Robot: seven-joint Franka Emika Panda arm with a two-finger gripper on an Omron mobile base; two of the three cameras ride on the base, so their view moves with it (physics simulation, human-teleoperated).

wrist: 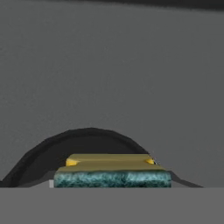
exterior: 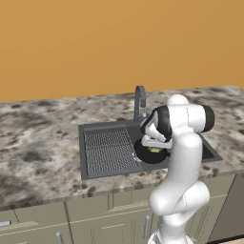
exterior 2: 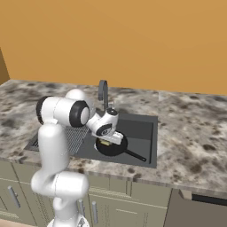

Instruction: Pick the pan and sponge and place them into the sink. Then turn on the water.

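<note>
White-bodied gripper (exterior 2: 106,141) hanging low over the deeper basin of the sink (exterior 2: 142,128), right above the pan (exterior 2: 111,147). Cannot tell how far apart the jaws stand: fingertips hidden behind the hand in both base views and cut off below the hand view's edge.

Directly beneath, seen from the hand view: sponge (wrist: 112,171), a small rectangular block, mottled green scrub face toward the camera over a smooth yellow body, held in the gripper above the pan's (wrist: 65,144) curved black rim, with flat dark grey basin floor beyond. From the base views, only a sliver of yellow (exterior: 155,150) between hand and pan (exterior: 151,155).

Round, shallow, black, resting on the basin floor; short dark handle (exterior 2: 134,155) pointing away from the gripper toward the sink's front right corner, visible in the right base view, hidden behind the arm in the left.

Beside the gripper, toward the arm's left: ribbed drainboard (exterior: 109,150), fine parallel ridges. Behind: arched grey metal faucet (exterior: 140,102), dry. Around the sink: speckled stone counter (exterior: 38,143), plain orange wall (exterior: 119,43) beyond.
</note>
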